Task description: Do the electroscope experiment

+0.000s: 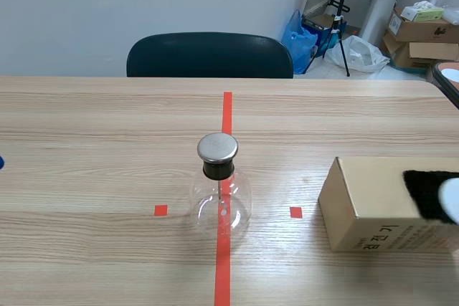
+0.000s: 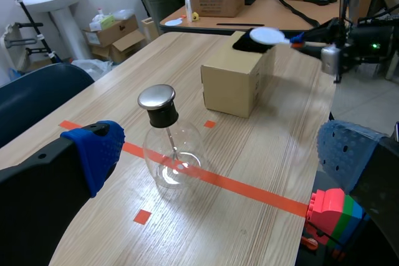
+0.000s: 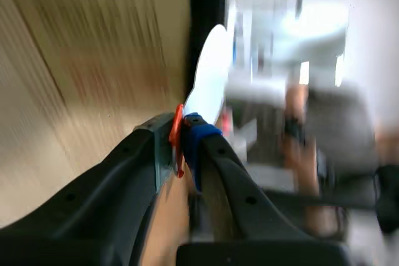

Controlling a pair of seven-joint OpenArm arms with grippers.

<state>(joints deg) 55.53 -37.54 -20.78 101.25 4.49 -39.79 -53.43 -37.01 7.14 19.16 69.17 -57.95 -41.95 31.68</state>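
Observation:
The electroscope, a round glass flask (image 1: 220,202) with a black neck and a flat metal cap (image 1: 217,147), stands on the red tape line mid-table. To its right sits a cardboard box (image 1: 369,206) with a black furry cloth (image 1: 424,193) on top. A white disc paddle (image 1: 451,200) rests against that cloth. My right gripper (image 3: 185,135) is shut on the paddle's (image 3: 209,73) orange handle, and it shows in the left wrist view beside the box (image 2: 234,82). My left gripper (image 2: 221,147) stands open, well back from the flask (image 2: 171,154), with nothing between its fingers.
A dark chair (image 1: 209,55) stands at the table's far edge. Cardboard boxes (image 1: 419,30), bags and a tripod sit on the floor behind. A coloured toy block (image 2: 333,213) lies near my left gripper's right finger. A second table (image 2: 268,14) holds clutter.

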